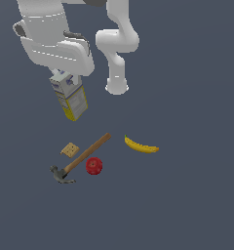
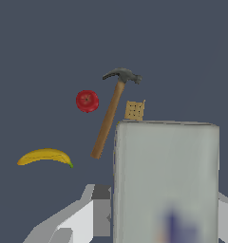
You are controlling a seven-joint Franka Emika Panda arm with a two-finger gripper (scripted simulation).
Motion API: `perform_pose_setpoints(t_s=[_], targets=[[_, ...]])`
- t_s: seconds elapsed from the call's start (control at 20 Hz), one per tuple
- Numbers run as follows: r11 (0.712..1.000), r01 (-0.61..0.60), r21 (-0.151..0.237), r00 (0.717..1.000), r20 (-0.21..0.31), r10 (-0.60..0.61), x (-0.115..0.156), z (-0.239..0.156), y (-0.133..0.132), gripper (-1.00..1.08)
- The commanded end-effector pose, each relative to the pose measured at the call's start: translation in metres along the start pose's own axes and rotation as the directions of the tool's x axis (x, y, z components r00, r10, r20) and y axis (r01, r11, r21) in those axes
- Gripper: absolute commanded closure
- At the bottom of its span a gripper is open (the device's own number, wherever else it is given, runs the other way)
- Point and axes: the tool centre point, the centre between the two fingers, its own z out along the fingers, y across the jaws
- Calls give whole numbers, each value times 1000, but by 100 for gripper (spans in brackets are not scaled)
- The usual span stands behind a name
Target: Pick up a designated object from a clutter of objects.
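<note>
The designated object, a white-grey box [image 1: 70, 99] with printed sides and a yellow lower end, hangs tilted in the air above the floor. My gripper [image 1: 64, 78] is shut on its upper end, mostly hidden under the white hand. In the wrist view the box [image 2: 166, 171] fills the near side, with one grey finger [image 2: 99, 209] pressed against its side. Below lies the clutter of objects: a wooden-handled hammer [image 1: 82, 157], a red apple [image 1: 94, 166], a yellow banana [image 1: 141, 145] and a tan cracker [image 1: 69, 149].
The arm's white base [image 1: 117, 87] stands behind the clutter, towards the exterior view's right of the lifted box. The hammer [image 2: 111, 114], apple [image 2: 87, 101], banana [image 2: 44, 156] and cracker [image 2: 134, 110] all rest on the dark grey floor.
</note>
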Motion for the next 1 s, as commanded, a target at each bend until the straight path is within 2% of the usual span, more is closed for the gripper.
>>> perform_pose_setpoints(t_s=[0.0, 0.45, 0.95], targets=[[1000, 0, 0, 1000, 1, 0, -2, -23, 21, 108], [1000, 1, -3, 1000, 0, -1, -2, -84, 75, 108], [1000, 2, -4, 1000, -1, -2, 0, -104, 92, 108]])
